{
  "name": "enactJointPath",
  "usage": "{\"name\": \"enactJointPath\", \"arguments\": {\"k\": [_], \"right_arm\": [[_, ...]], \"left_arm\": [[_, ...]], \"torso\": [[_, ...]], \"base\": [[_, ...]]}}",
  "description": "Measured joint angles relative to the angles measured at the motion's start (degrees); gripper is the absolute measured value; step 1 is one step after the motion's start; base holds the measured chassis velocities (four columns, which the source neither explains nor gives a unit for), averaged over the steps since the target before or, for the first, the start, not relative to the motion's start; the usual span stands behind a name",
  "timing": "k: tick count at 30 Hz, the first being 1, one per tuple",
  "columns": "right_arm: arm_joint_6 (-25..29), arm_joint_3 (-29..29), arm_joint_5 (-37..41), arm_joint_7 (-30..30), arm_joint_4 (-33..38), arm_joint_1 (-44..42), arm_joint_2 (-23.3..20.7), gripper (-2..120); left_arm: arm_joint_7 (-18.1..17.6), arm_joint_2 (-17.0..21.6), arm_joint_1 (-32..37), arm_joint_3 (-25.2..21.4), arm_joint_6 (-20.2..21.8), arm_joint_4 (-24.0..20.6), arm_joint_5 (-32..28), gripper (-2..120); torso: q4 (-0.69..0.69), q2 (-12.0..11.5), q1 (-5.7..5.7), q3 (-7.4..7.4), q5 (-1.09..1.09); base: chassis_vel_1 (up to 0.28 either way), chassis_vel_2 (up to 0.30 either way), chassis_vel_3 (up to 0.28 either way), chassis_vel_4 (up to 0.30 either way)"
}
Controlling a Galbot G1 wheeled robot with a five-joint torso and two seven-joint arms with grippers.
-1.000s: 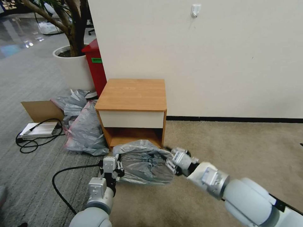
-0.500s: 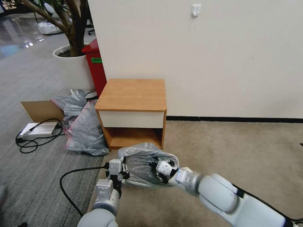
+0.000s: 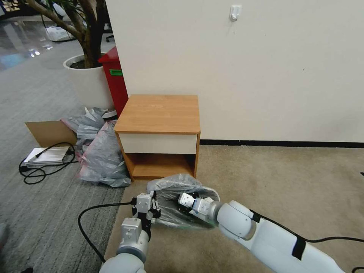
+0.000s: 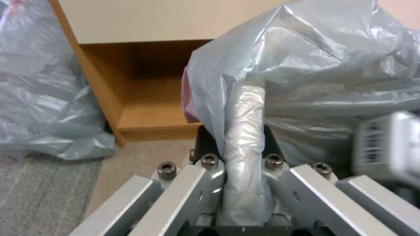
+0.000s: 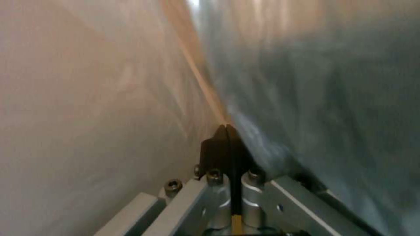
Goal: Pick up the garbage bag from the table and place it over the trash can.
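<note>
**Two grippers on one bag**

The left gripper is pinched tight on a bunched fold of the garbage bag. In the left wrist view the fold runs straight up between the two black pads, with no gap left. The bag lies just to the right of this gripper, low over the carpet, puffed up like a balloon, in front of the table.

The right gripper is pushed into the bag from the other side. In the right wrist view its two black tips are pressed together, with grey plastic all around. I cannot tell if any plastic is caught between them.

Both grippers are close to each other, touching the same bag. The left one is at the bag's left edge and the right one is nearer its middle. The bag's mouth is already spread wide open, and the right gripper is reaching down into it.
</note>
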Motion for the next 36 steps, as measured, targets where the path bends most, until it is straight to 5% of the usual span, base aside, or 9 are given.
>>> {"name": "enactJointPath", "arguments": {"k": [7,12,20,22,25,30,36], "right_arm": [[0.47,0.77,-0.3,0.02,0.34,-1.54,-0.19,0],[2.65,7.02,0.19,-0.92,9.31,-7.98,-5.25,0],[9.24,26.05,9.61,-0.21,28.96,-23.43,-14.02,0],[11.61,30.32,10.99,0.71,30.56,-26.88,-13.29,0],[19.7,39.21,13.18,4.69,32.87,-36.23,-6.39,0],[26.09,42.34,12.68,5.54,31.9,-43.61,4.57,19],[29.59,41.78,10.55,5.47,28.3,-45.5,10.54,36]], "left_arm": [[-0.05,-0.12,-0.42,-0.42,0.22,0.6,-0.17,4],[-1.43,0.19,-1.98,-2.52,1.92,1.71,-4.92,4],[-5.09,0.08,-3.5,-4.27,7.7,3.05,-18.24,4],[-5.37,0.14,-3.59,-4.5,8.59,3.05,-20.94,4],[-5.08,0.65,-3.8,-5.38,9.68,3.36,-28.89,4],[-2.65,1.27,-4.22,-6.4,9.42,5.02,-31.61,4],[-1.68,2.26,-4.08,-6.35,8.82,7.32,-31.39,4]], "torso": [[0.01,0.0,0.0,0.0,0.02],[0.0,0.0,0.0,0.0,0.02],[0.0,0.0,0.0,0.0,-0.01],[0.0,0.0,0.0,0.0,-0.02],[0.0,0.0,0.0,0.0,0.01],[-0.01,0.0,0.0,0.0,0.0],[0.0,0.0,0.0,0.0,0.0]], "base": [[0.0,0.0,0.0,0.0],[0.0,0.0,0.0,0.0],[0.0,0.0,0.0,0.0],[0.0,0.0,0.0,0.0],[0.0,0.0,0.0,0.0],[0.0,0.0,0.0,0.0],[0.0,0.0,0.0,0.0]]}}
